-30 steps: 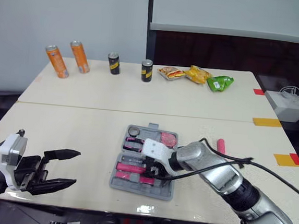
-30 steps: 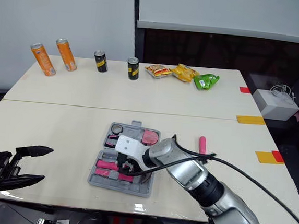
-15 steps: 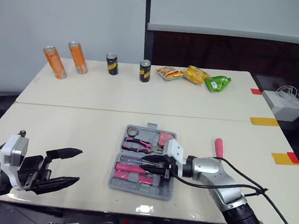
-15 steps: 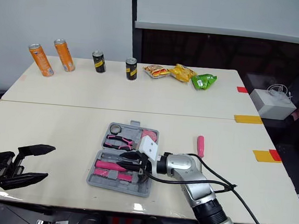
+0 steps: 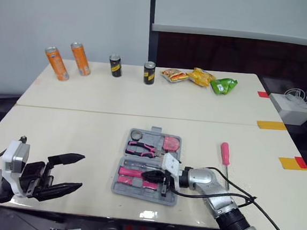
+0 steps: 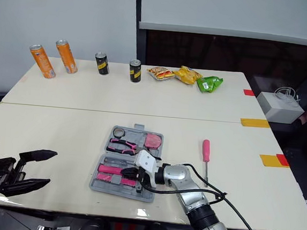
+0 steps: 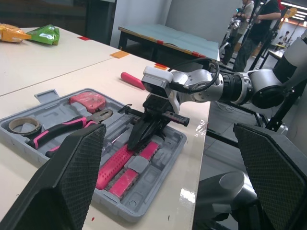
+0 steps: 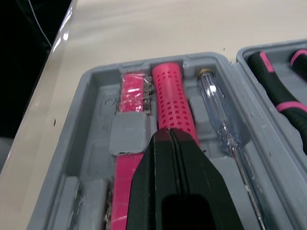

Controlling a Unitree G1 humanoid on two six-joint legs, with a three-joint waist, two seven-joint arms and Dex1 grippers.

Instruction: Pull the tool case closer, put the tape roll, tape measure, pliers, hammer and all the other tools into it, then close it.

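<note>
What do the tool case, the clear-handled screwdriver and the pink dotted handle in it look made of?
Tool case: moulded matte grey plastic, shaped recesses. Clear-handled screwdriver: transparent glossy plastic handle, inner parts showing through; metal shaft. Pink dotted handle: likely rubbery plastic grip, dimpled, matte.

1. The grey tool case lies open near the front edge of the table
2. Its far half holds the tape roll, the pliers and the pink tape measure; pink-handled tools lie in its near half
3. The right gripper reaches over that near half, its fingers drawn to one dark tip
4. The left gripper hangs at the table's near-left edge, fingers spread, well apart from the case
5. A pink-handled screwdriver lies on the table to the case's right
6. Two orange cans, two black cans and snack packets line the far edge
</note>
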